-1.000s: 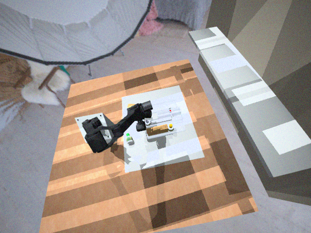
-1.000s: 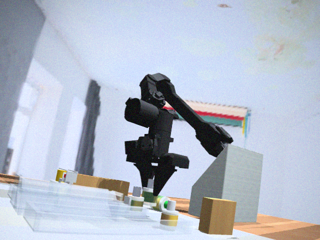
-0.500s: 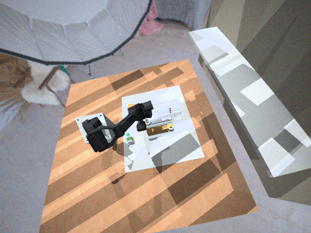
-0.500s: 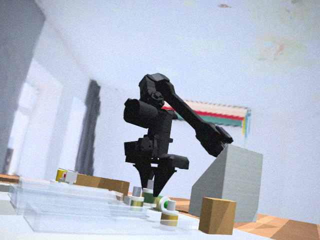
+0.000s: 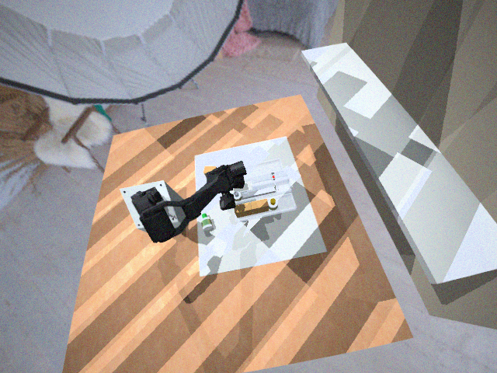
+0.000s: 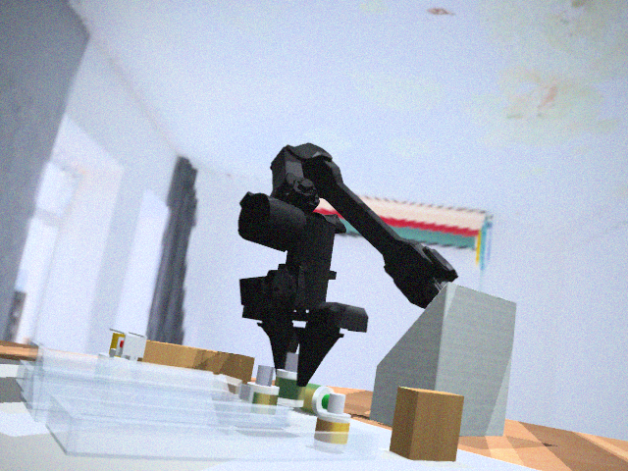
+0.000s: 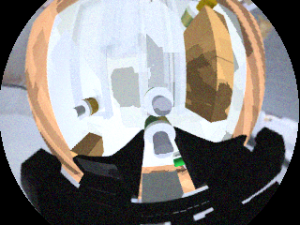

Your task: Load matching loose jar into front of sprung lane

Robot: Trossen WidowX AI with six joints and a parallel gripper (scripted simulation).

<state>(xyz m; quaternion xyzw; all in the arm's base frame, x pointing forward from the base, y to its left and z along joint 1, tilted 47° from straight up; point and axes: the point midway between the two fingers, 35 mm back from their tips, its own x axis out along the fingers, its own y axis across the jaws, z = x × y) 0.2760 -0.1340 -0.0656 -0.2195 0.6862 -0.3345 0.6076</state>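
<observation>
My gripper (image 6: pixel 289 376) (image 7: pixel 157 130) is shut on an upright jar (image 6: pixel 287 388) (image 7: pixel 161 141) with a grey cap and dark green band. The held jar is low, at the front end of the clear lanes. Just behind it a grey-capped jar (image 5: pixel 238 195) (image 6: pixel 264 395) (image 7: pixel 159 102) with an olive-green band stands in a clear lane; contact between them cannot be told. The top view hides the held jar behind the arm. Another grey-capped jar (image 6: pixel 332 430) (image 7: pixel 92 106) with a gold band stands at a neighbouring lane. The low front stop and pusher plate are not clear.
A green-capped jar (image 5: pixel 206 222) (image 6: pixel 310 397) lies on its side near the arm's base. A long wooden block (image 5: pixel 251 207) (image 6: pixel 197 358) (image 7: pixel 206 70) flanks the lanes, with a yellow-capped jar (image 5: pixel 272 203) at its far end. A small wooden block (image 6: pixel 427 424) (image 7: pixel 90 144) stands on the other side.
</observation>
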